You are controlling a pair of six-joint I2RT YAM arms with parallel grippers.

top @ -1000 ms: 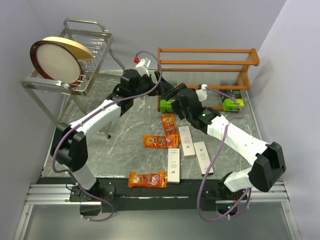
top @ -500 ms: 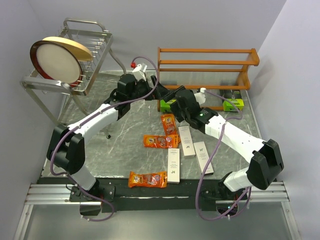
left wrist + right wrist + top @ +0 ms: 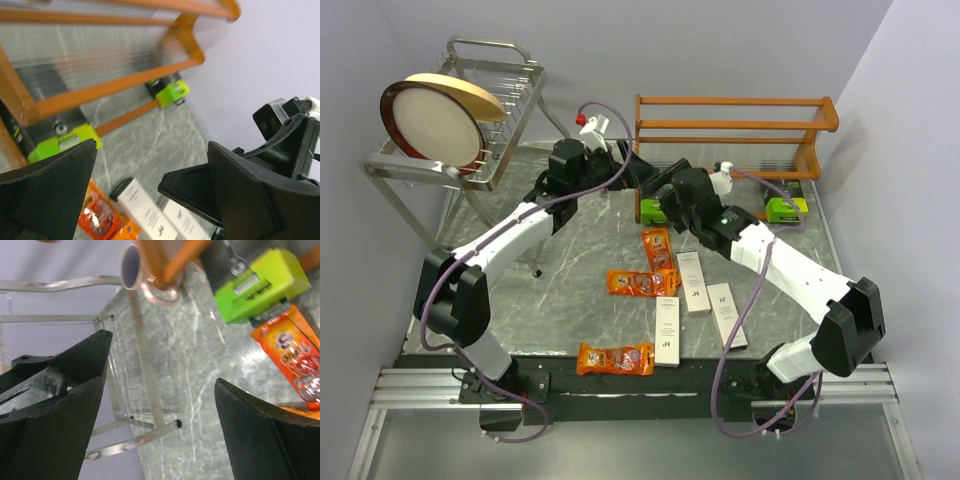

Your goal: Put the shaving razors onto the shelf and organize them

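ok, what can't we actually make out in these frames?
- Top view: left green pack is partly covered by the two arms above it.
- Top view: print on the white boxes is too small to read.
- Left wrist view: shelf slats are blurred, and the rails run off the left edge.
- Right wrist view: mug shows little beyond its rim; a shelf post covers the rest.

Soft, even light is filling the overhead view, leaving only faint shadows on the table. In the left wrist view, the shelf at 11 o'clock is smearing with blur, its slats still orange.
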